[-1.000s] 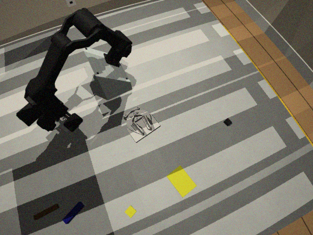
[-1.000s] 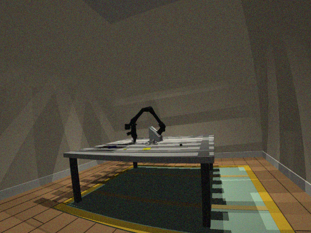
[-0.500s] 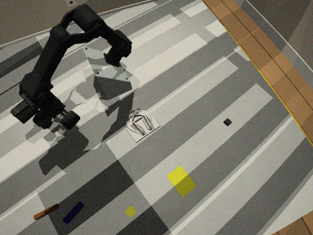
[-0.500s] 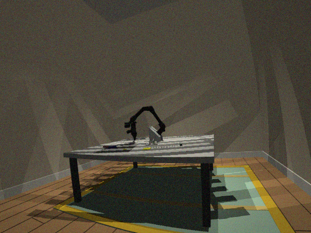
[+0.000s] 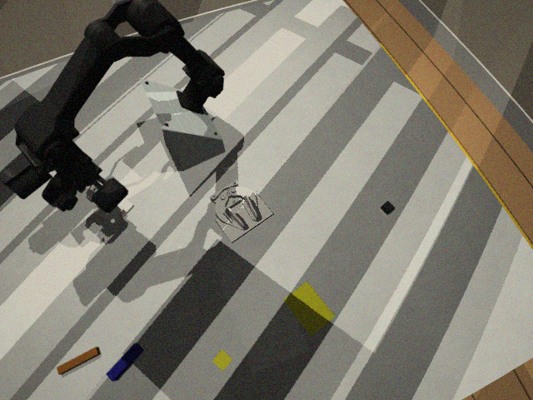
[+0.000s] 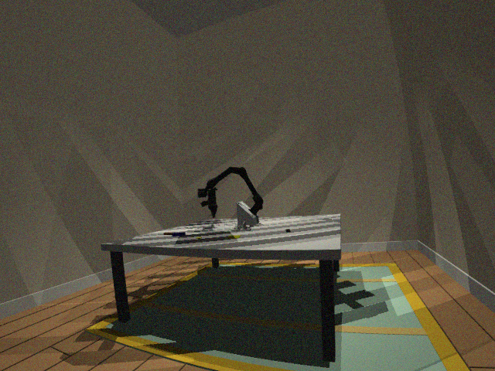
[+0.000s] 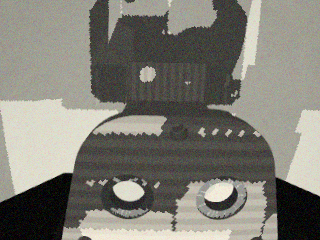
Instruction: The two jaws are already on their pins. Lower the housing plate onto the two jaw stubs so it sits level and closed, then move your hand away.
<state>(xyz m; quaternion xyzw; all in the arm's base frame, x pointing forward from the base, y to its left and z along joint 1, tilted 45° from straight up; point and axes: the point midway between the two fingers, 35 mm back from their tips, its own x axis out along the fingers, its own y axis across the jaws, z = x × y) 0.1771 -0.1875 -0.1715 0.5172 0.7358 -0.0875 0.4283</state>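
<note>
The housing plate (image 7: 175, 160), grey with a rounded top and two round holes, fills the lower middle of the wrist view. My gripper (image 7: 170, 186) (image 6: 213, 216) is shut on it, with a black finger at each side edge. In the top view the plate can hardly be made out at the gripper. The base with the two jaws (image 5: 243, 211) (image 6: 244, 227) lies on the table to the right of my gripper in the top view, apart from it. The jaw stubs are too small to tell.
A tilted grey box (image 5: 196, 150) (image 6: 244, 214) stands behind the jaw base. An orange bar (image 5: 78, 360) and a blue bar (image 5: 124, 362) lie near the front left. A black cube (image 5: 387, 207) (image 6: 288, 230) lies to the right. Yellow patches (image 5: 311, 305) (image 5: 222, 359) mark the table.
</note>
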